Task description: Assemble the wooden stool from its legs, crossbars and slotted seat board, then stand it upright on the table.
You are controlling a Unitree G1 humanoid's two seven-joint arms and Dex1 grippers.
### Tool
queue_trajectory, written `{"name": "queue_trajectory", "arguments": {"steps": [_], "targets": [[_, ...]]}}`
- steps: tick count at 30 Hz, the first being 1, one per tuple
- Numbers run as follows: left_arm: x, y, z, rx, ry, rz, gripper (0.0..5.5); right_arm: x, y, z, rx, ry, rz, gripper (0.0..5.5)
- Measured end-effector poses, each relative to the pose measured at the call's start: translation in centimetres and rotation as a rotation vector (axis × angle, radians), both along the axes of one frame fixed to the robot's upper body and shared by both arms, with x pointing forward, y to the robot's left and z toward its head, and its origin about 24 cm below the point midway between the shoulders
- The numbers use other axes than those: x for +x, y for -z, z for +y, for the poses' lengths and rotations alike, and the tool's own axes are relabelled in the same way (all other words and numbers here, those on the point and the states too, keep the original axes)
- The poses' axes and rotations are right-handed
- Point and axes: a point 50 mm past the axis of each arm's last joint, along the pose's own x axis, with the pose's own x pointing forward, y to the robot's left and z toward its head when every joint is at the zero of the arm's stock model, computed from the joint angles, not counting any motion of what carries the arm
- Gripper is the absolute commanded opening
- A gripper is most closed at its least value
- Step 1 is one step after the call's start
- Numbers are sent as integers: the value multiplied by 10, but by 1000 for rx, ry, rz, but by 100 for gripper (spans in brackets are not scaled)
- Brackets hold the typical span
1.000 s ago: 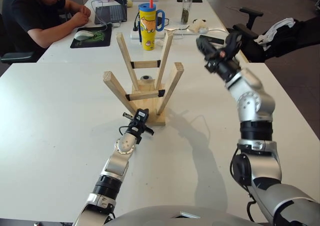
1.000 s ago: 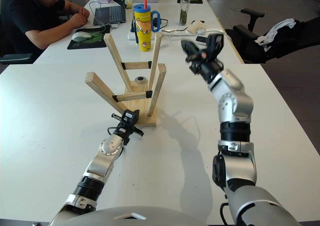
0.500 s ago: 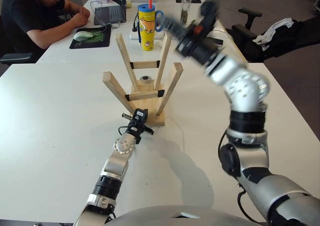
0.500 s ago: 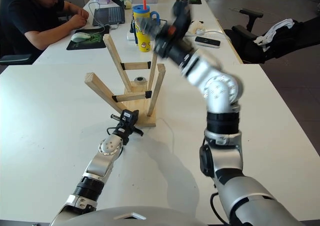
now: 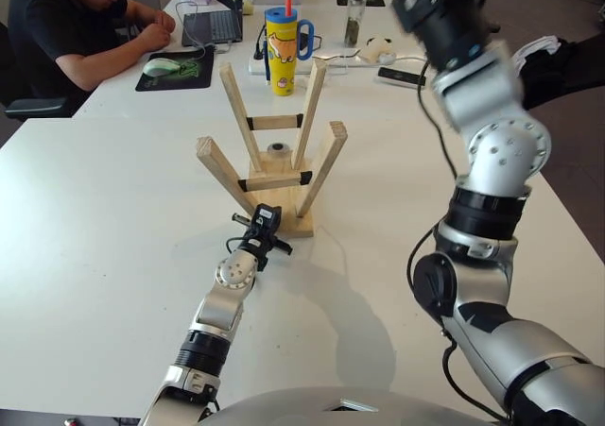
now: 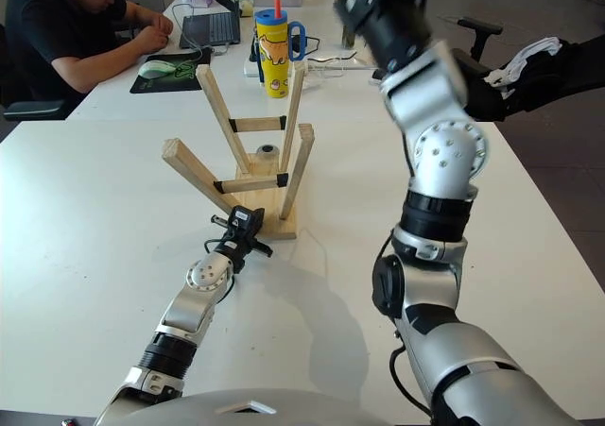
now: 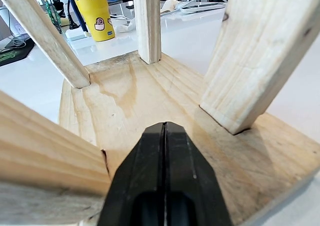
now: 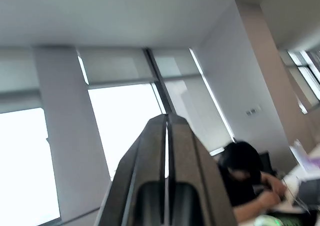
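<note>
The white bench [image 5: 95,256] carried the wooden stool [image 5: 274,176], which stood upside down near the middle. Its slotted seat board [image 7: 125,90] lay flat on the bench top, and its four legs [image 5: 238,114] splayed upward and outward. Two crossbars [image 5: 275,122] joined the legs, one high between the far pair and one lower down between the near pair, with dark pieces at their ends.

The right arm was raised high over the far right side of the bench, well apart from the stool. The right gripper [image 8: 166,117] was closed, its fingers pressed together with nothing between them, and it aimed up toward the ceiling and windows.

The left arm lay low along the bench, stretched toward the stool. The left gripper [image 5: 263,220] sat at the near edge of the seat board, between the near legs. It was closed and empty. Whether its tip touched the wood, I could not tell.

A yellow tumbler [image 5: 281,50] with a blue handle stood on a further bench behind the stool.
</note>
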Motion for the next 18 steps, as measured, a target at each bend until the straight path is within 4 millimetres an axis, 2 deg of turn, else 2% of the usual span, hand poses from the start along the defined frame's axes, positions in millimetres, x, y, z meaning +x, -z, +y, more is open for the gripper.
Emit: {"name": "queue_trajectory", "arguments": {"steps": [1, 2, 3, 5, 6, 10, 12, 16, 18], "targets": [[0, 1, 1, 2, -3, 2, 0, -4, -2, 4, -17, -35, -3, 2], [0, 1, 3, 5, -7, 3, 0, -2, 9, 13, -89, -63, 47, 2], [0, 1, 4, 5, -10, 1, 0, 3, 30, 25, -195, -84, 136, 2], [0, -2, 3, 0, -9, -15, 0, 11, 83, 47, -429, -105, 341, 2], [1, -3, 2, -2, -6, -22, 0, 12, 127, 56, -559, -107, 486, 2], [1, -3, 4, 4, -4, -18, 0, -3, 137, 55, -651, -55, 430, 2], [1, 1, 5, 14, -1, 0, 0, -4, 141, 58, -657, -25, 400, 2], [5, 3, 4, 28, 13, 13, 0, 6, 139, 52, -473, -56, 432, 2], [8, 2, 2, 31, 24, 10, 0, 12, 133, 42, -371, -68, 445, 2]]}}
